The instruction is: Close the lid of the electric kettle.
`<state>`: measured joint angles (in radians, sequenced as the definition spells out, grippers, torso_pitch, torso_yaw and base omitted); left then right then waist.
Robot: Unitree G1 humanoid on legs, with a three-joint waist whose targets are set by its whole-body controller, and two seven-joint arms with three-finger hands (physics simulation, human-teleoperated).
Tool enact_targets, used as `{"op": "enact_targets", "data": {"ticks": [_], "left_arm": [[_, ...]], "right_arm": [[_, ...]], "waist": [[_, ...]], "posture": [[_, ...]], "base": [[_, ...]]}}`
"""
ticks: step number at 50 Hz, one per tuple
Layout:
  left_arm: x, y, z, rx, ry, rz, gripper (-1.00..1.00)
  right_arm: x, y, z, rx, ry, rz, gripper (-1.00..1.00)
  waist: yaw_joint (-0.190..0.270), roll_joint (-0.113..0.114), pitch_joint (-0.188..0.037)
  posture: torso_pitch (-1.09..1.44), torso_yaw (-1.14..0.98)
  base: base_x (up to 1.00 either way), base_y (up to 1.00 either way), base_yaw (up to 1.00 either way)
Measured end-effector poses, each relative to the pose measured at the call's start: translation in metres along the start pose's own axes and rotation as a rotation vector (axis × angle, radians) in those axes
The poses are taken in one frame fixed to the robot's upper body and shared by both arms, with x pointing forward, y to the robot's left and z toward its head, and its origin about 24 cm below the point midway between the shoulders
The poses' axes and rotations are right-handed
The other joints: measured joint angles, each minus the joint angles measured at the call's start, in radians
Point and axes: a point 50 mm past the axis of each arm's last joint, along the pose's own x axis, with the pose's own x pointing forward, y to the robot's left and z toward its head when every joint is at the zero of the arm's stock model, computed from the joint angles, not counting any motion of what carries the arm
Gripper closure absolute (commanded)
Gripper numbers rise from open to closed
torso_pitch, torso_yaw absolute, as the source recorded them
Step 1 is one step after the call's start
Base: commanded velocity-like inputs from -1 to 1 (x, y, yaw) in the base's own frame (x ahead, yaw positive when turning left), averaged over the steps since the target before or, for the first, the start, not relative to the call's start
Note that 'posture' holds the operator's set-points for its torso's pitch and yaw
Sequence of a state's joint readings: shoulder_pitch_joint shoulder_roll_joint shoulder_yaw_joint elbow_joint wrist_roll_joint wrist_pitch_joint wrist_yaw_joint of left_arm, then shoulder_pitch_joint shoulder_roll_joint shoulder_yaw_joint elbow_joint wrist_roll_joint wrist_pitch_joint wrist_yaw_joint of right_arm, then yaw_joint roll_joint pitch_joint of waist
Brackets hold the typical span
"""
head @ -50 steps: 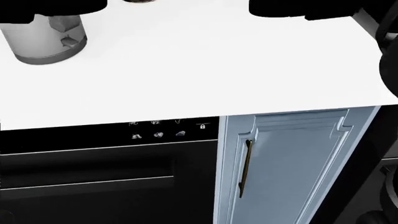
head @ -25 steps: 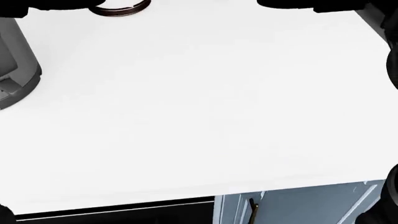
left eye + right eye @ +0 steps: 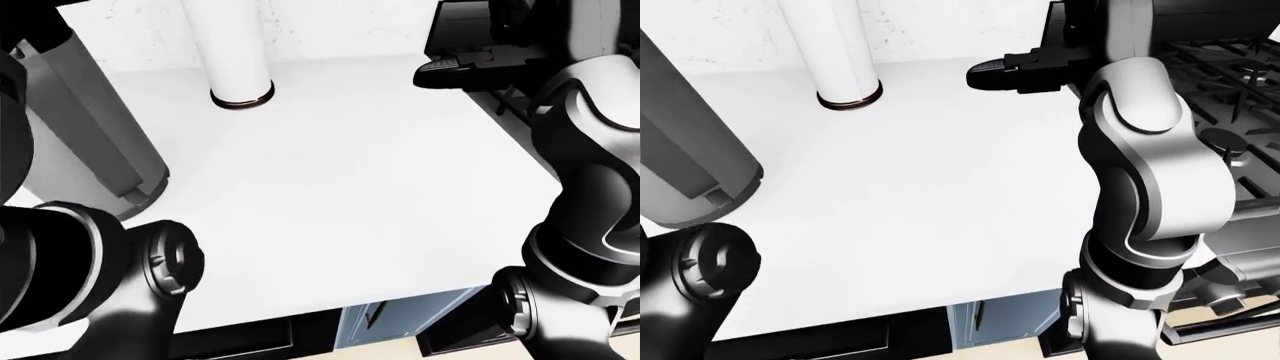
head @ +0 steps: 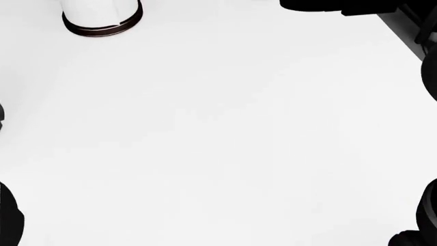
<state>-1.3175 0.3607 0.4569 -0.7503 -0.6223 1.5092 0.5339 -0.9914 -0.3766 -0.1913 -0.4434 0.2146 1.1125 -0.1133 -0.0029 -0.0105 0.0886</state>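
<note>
The electric kettle (image 3: 685,142) is cut off by the right-eye view's top and left edges, so its lid cannot be seen. The white cylinder (image 3: 232,52) runs off the top. The right hand's fingers show.

Electric kettle (image 3: 685,161): grey cylindrical body with a vertical handle strip, upright at the left edge of the white counter (image 3: 930,195); top cropped, lid unseen

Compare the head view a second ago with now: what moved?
The camera moved, not the things: the whole head view slid down, so the dishwasher panel and blue cabinet door left the bottom, the grey kettle left at left, and more of the white cylinder came in at top. Nothing was grasped or released; the white counter looks unchanged.
</note>
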Motion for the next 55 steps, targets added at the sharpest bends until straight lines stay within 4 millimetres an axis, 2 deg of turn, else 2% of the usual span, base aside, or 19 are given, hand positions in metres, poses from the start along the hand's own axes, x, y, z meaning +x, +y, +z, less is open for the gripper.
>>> {"op": "enact_targets", "data": {"ticks": [5, 9, 12, 17, 25, 31, 34, 37, 42, 44, 46, 52, 55], "left_arm": [[-0.003, 0.02, 0.019, -0.077, -0.083, 0.133, -1.0], [-0.009, 0.019, 0.033, -0.068, -0.156, 0.151, -1.0], [-0.015, 0.023, 0.042, -0.088, -0.195, 0.16, -1.0], [-0.025, 0.048, 0.045, -0.182, -0.212, 0.293, -1.0], [-0.031, 0.087, 0.016, -0.416, -0.136, 0.507, -1.0], [-0.033, 0.098, 0.008, -0.538, -0.123, 0.555, -1.0], [-0.036, 0.113, -0.013, -0.682, -0.068, 0.629, -1.0], [-0.037, 0.125, -0.032, -0.793, -0.014, 0.706, -1.0], [-0.037, 0.126, -0.034, -0.838, -0.014, 0.703, -1.0], [-0.043, 0.136, -0.048, -0.985, -0.032, 0.708, -1.0], [-0.043, 0.139, -0.054, -1.047, -0.037, 0.7, -1.0], [-0.041, 0.14, -0.056, -1.067, -0.03, 0.699, -1.0], [-0.038, 0.136, -0.048, -1.042, -0.015, 0.695, -1.0]], "right_arm": [[0.0, -0.001, 0.0, -0.001, -0.002, -0.006, -1.0], [0.0, 0.0, 0.0, -0.004, -0.005, -0.004, -1.0], [0.0, 0.001, 0.0, -0.004, -0.01, 0.006, -1.0], [0.0, -0.003, -0.002, -0.004, -0.001, -0.016, -1.0], [0.0, -0.003, -0.001, -0.004, -0.005, -0.01, -1.0], [0.001, -0.003, -0.002, -0.004, -0.001, -0.015, -1.0], [0.001, -0.002, 0.0, -0.006, -0.008, -0.008, -1.0], [0.001, -0.004, -0.001, -0.006, -0.008, -0.018, -1.0], [0.001, -0.003, -0.001, -0.007, -0.005, -0.013, -1.0], [0.001, -0.001, -0.001, -0.008, -0.006, -0.004, -1.0], [0.0, -0.002, 0.0, -0.007, -0.01, -0.008, -1.0], [0.001, -0.003, -0.001, -0.008, -0.01, -0.015, -1.0], [0.001, -0.005, -0.001, -0.007, -0.01, -0.024, -1.0]], "waist": [[-0.003, -0.005, 0.005], [-0.005, -0.005, 0.005], [-0.008, 0.002, 0.004], [-0.01, 0.017, 0.004], [-0.01, 0.035, 0.006], [-0.011, 0.039, 0.004], [-0.008, 0.051, -0.002], [-0.009, 0.048, -0.001], [-0.011, 0.045, -0.004], [-0.006, 0.06, -0.015], [-0.004, 0.061, -0.018], [-0.006, 0.066, -0.022], [-0.005, 0.06, -0.016]], "posture": [[0.0, 0.0], [0.0, 0.0], [0.0, 0.0], [0.0, 0.0], [0.0, 0.0], [0.0, 0.0], [0.0, 0.0], [0.0, 0.0], [0.0, 0.0], [0.0, 0.0], [0.0, 0.0], [0.0, 0.0], [0.0, 0.0]], "base": [[0.0, 0.0, 0.0], [0.0, 0.0, 0.0], [0.0, 0.0, 0.0], [0.0, 0.0, 0.0], [0.0, 0.0, 0.0], [0.0, 0.0, 0.0], [0.0, 0.0, 0.0], [0.0, 0.0, 0.0], [0.0, 0.0, 0.0], [0.0, 0.0, 0.0], [0.0, 0.0, 0.0], [0.0, 0.0, 0.0], [0.0, 0.0, 0.0]]}}
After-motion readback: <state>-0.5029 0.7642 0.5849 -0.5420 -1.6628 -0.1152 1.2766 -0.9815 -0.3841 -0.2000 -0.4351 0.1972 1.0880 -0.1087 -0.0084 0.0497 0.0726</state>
